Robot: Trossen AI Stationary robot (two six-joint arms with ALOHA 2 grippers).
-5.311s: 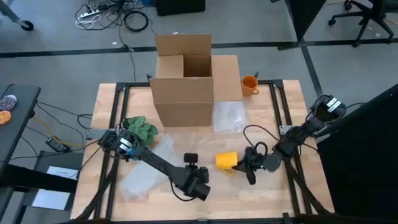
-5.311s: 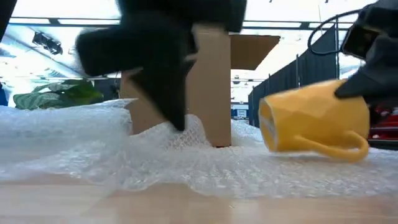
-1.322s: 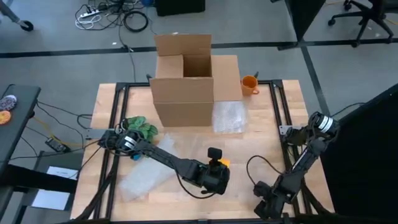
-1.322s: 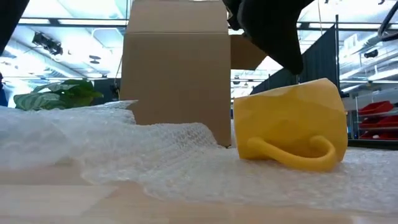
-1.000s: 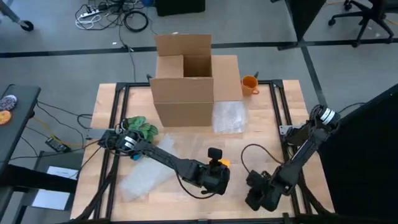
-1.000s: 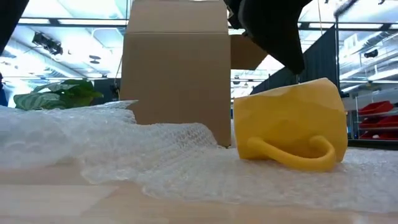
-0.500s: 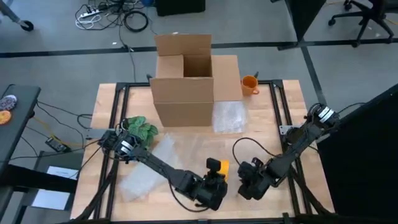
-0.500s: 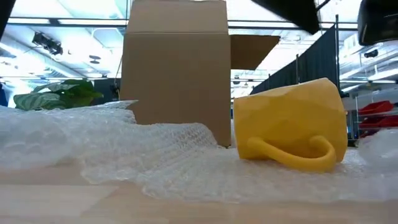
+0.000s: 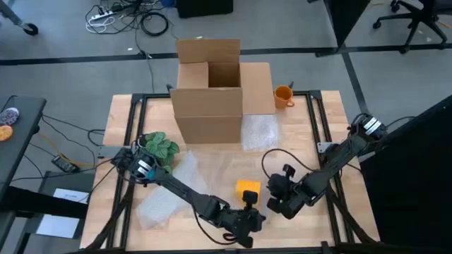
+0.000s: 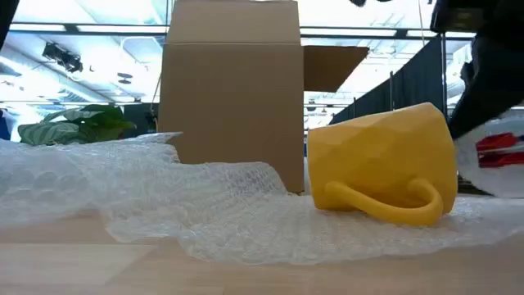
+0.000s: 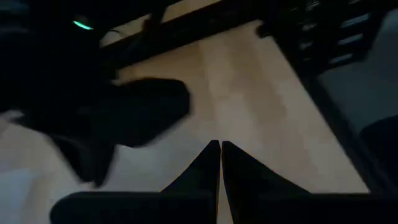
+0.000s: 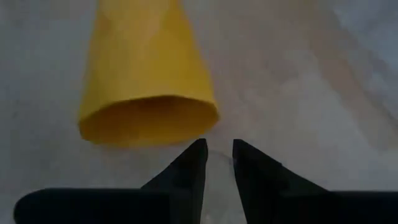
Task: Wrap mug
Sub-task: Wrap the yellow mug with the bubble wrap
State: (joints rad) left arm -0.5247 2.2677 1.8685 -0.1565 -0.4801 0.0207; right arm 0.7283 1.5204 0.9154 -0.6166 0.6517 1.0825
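Yellow mug (image 12: 147, 74) lies on bubble wrap (image 10: 205, 205), just ahead of right gripper (image 12: 216, 163), jaws slightly parted. Left gripper (image 11: 220, 163) jaws pressed together. Recommend pinching the sheet edge cleanly before folding over.

Yellow faceted mug (image 10: 381, 164) laid on side on bubble wrap sheet (image 10: 188, 205), handle against wrap. Open mouth faced toward right gripper (image 12: 216, 163), just beyond its nearly closed jaws.
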